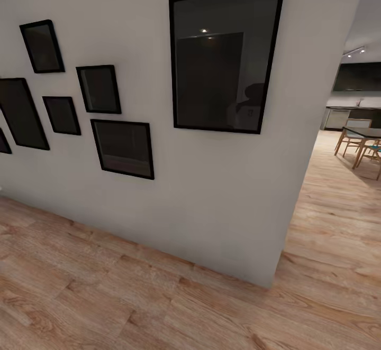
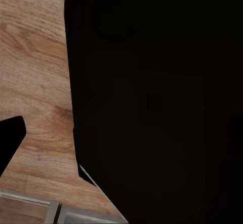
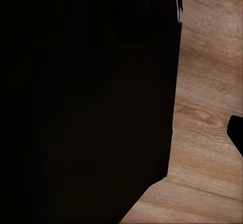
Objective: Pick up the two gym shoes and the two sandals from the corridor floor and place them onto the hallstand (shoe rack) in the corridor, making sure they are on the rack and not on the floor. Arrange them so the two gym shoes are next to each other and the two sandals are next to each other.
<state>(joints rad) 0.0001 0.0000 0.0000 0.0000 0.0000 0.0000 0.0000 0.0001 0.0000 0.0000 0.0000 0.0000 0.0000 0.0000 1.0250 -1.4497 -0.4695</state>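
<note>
The gym shoes, the sandals and the hallstand are out of view. The corridor floor [image 1: 106, 297] of light brown wood planks runs along the foot of a pale wall. In the left wrist view a large black shape [image 2: 157, 102] covers most of the picture, with floor planks [image 2: 35, 72] beside it and a dark tip [image 2: 9, 140] at the edge. The right wrist view has a similar black mass [image 3: 86, 102], floor [image 3: 207, 133] and a small dark tip [image 3: 237, 133]. Neither wrist view reveals how the jaws stand.
A pale wall [image 1: 211, 191] with several black-framed pictures [image 1: 225, 54] stands straight ahead and ends at a corner [image 1: 275, 281]. Past the corner on the right the floor opens toward a dining table with chairs [image 1: 362, 146] and a dark kitchen counter [image 1: 349, 114].
</note>
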